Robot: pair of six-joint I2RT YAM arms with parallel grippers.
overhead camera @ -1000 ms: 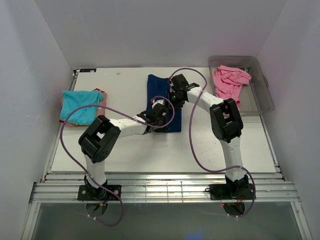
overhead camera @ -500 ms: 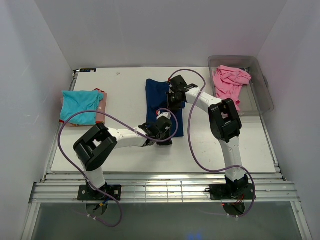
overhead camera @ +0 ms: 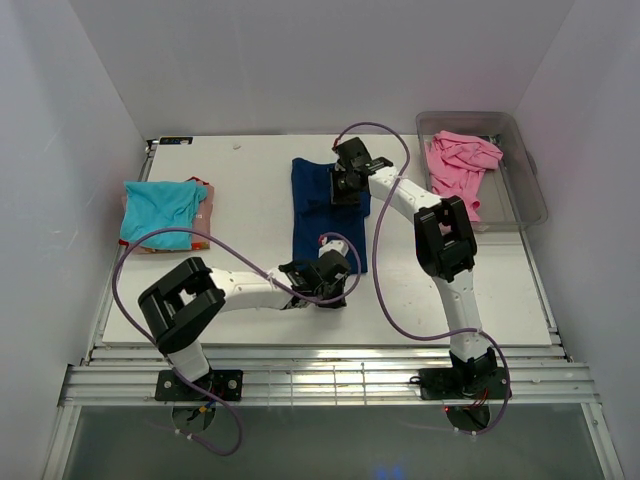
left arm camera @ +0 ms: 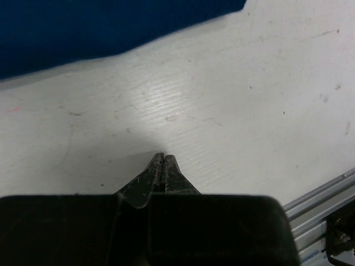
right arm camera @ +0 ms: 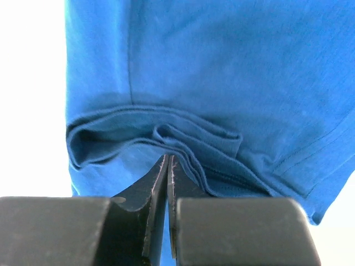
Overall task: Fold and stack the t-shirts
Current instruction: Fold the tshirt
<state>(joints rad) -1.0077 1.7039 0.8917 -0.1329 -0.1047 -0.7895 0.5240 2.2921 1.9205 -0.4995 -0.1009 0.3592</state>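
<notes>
Navy shirt [overhead camera: 328,215] is laid mid-table, folded to a strip, so folding looks half done. Left gripper [left arm camera: 164,157] is seen closed over the table [overhead camera: 250,300], right gripper [right arm camera: 167,158] closed, empty, at its far end. That end probably needs to be pinched and brought near.
</notes>
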